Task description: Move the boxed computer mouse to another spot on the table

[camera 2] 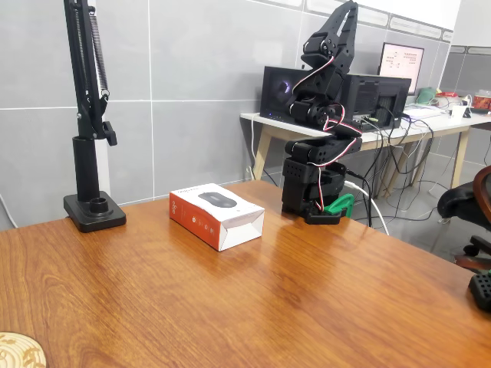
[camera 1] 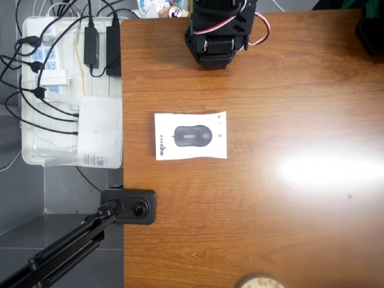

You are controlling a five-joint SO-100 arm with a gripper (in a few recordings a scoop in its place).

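My arm's folded up at the desk's (camera 2: pixel 253 307) back edge, can't tell if my tool is open, and the boxed computer mouse (camera 1: pixel 191 136) lies mid-desk just ahead, long side crosswise.

The black arm (camera 2: pixel 322 115) stands folded up at the far side of the table, its base (camera 2: pixel 311 192) planted and its upper links doubled back high above. The gripper's state cannot be made out.
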